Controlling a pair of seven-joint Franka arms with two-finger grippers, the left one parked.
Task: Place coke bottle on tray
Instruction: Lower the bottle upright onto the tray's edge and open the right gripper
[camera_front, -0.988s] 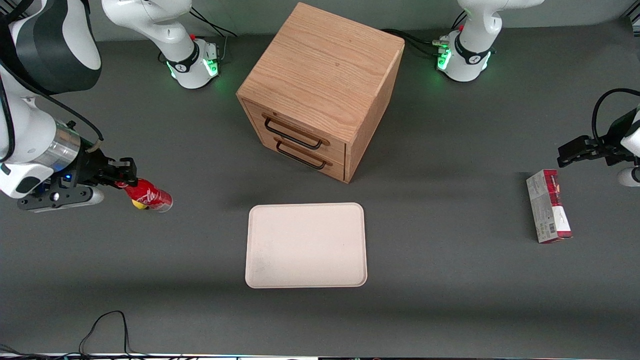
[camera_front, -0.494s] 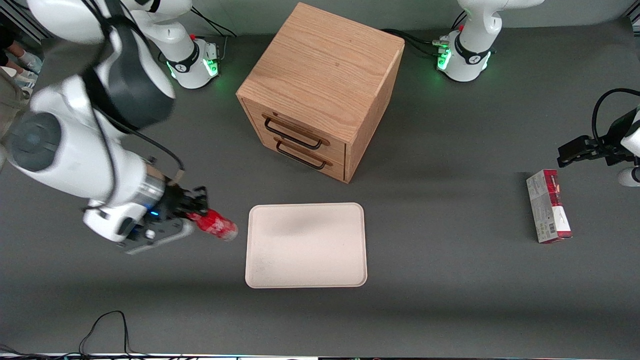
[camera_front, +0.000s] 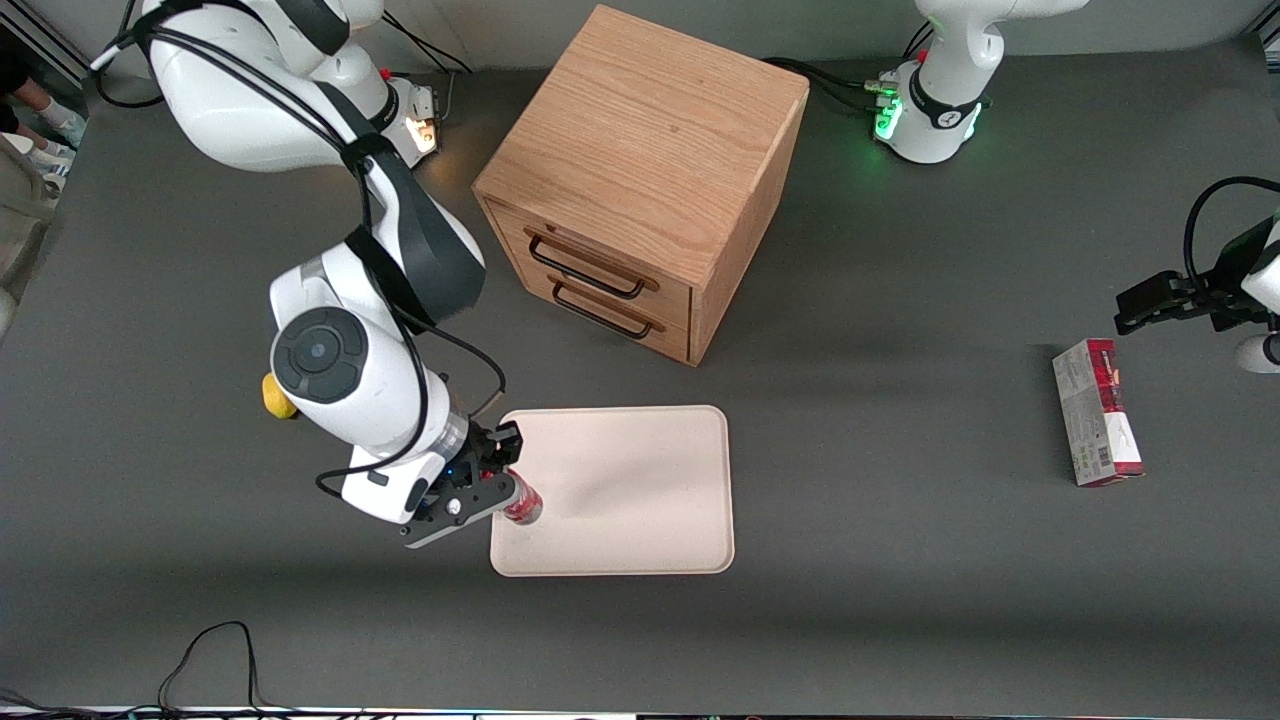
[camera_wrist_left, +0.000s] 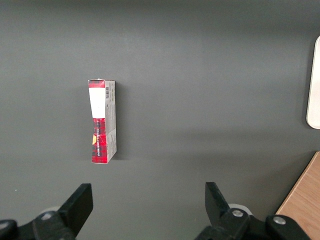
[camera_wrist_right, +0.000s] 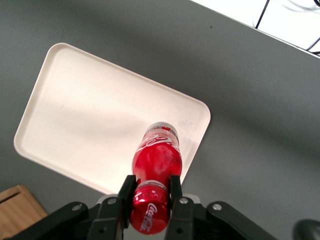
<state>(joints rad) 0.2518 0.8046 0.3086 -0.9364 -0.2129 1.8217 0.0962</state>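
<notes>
The coke bottle (camera_front: 523, 505) (camera_wrist_right: 156, 156), small and red with white script, hangs in my right gripper (camera_front: 503, 472) (camera_wrist_right: 150, 192), which is shut on its red cap. Its clear base points down over the corner of the pale cream tray (camera_front: 640, 470) (camera_wrist_right: 90, 120) that is nearest the front camera on the working arm's side. I cannot tell whether the base touches the tray. The tray lies flat on the grey table, in front of the wooden drawer cabinet (camera_front: 640, 170).
A yellow lemon-like lump (camera_front: 274, 397) lies on the table beside the working arm's wrist. A red-and-white carton (camera_front: 1097, 412) (camera_wrist_left: 102, 121) lies toward the parked arm's end. A black cable (camera_front: 205, 655) loops near the table's front edge.
My gripper has carried the bottle from beside the yellow lump across the table to above the tray's corner. The bottle has kept pointing base-down.
</notes>
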